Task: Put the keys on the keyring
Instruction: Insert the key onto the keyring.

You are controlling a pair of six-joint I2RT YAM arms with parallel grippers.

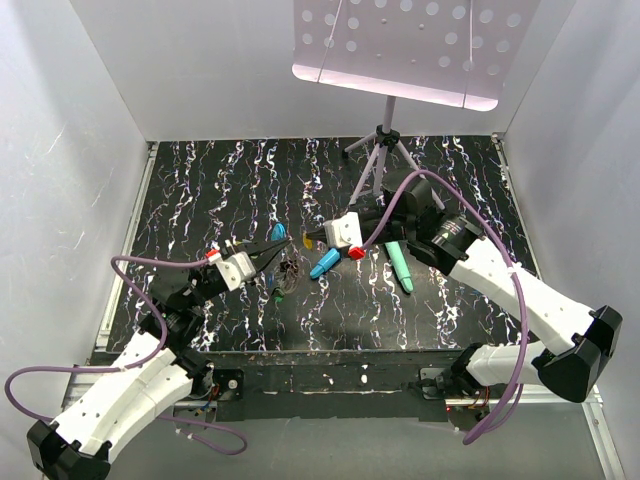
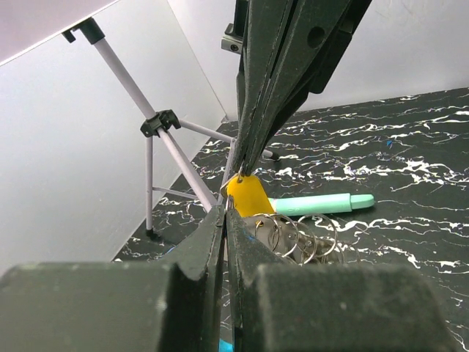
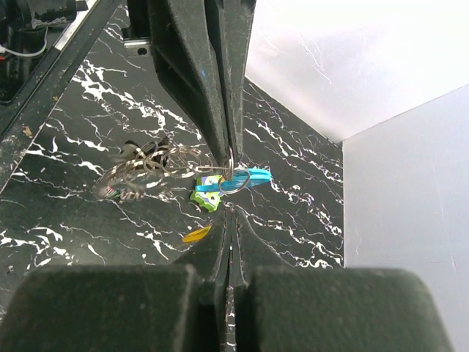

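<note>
Tip to tip above the black marbled surface (image 1: 200, 190), left end effector (image 2: 226, 214) clamped shut apparently on the grey chain-like metal keyring (image 3: 146, 167) with its blue curved section, right end effector (image 3: 229, 214) shut on the yellow-headed metal key (image 2: 247, 195) hanging down just beside the left tips.

Two dark grippers meet tip to tip at the centre of the frame, both pinched closed. The right gripper (image 3: 229, 220) rises from the bottom edge and the left gripper (image 3: 229, 155) comes down from the top. The keyring (image 3: 143, 167) (a chain of silver loops) stretches leftward from the upper tips, above a black marbled table (image 3: 88, 242). A green key (image 3: 207, 195) and a yellow key (image 3: 196, 235) sit just below.
</note>
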